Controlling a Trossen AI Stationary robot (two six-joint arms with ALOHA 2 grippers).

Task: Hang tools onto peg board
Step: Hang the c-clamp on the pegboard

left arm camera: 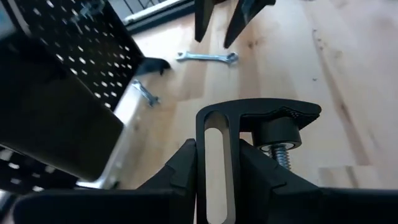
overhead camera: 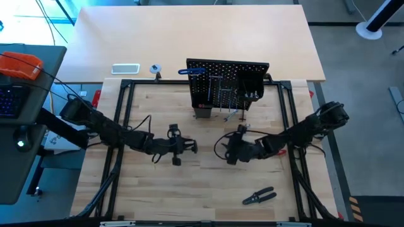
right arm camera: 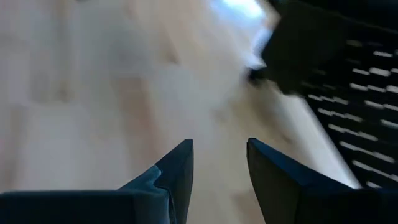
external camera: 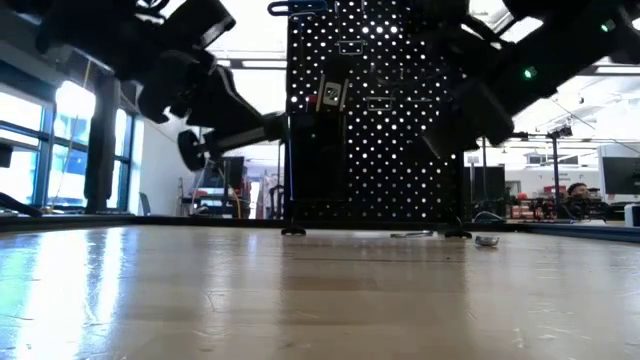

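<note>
The black peg board [overhead camera: 228, 85] stands upright at the table's far middle, with a blue-handled key [overhead camera: 189, 71] on its top edge, thin tools [overhead camera: 221, 96] hanging on it and a black box bin [overhead camera: 252, 88]. My left gripper [overhead camera: 188, 147] is in front of the board's left part, shut on a black clamp [left arm camera: 255, 121]. My right gripper [overhead camera: 228, 151] is open and empty, facing it from the right. Two silver wrenches [left arm camera: 207, 57] [left arm camera: 145, 93] lie on the table by the board's foot. Black-handled pliers [overhead camera: 259, 197] lie near the front edge. My left gripper pinches the clamp's flat slotted bar [left arm camera: 214, 134] between its two fingers [left arm camera: 180, 165]. The fingers come level from the table's left. The bar sticks out past the fingertips, with the jaw arm and screw pad [left arm camera: 280, 132] at its free end. The clamp is clear of the table.
A white tray [overhead camera: 125, 68] and a small tape roll [overhead camera: 155, 68] lie on the far tabletop behind the board's left side. A black frame rail [overhead camera: 123, 126] borders the wooden work surface. Bare wood [overhead camera: 189, 195] lies toward the front.
</note>
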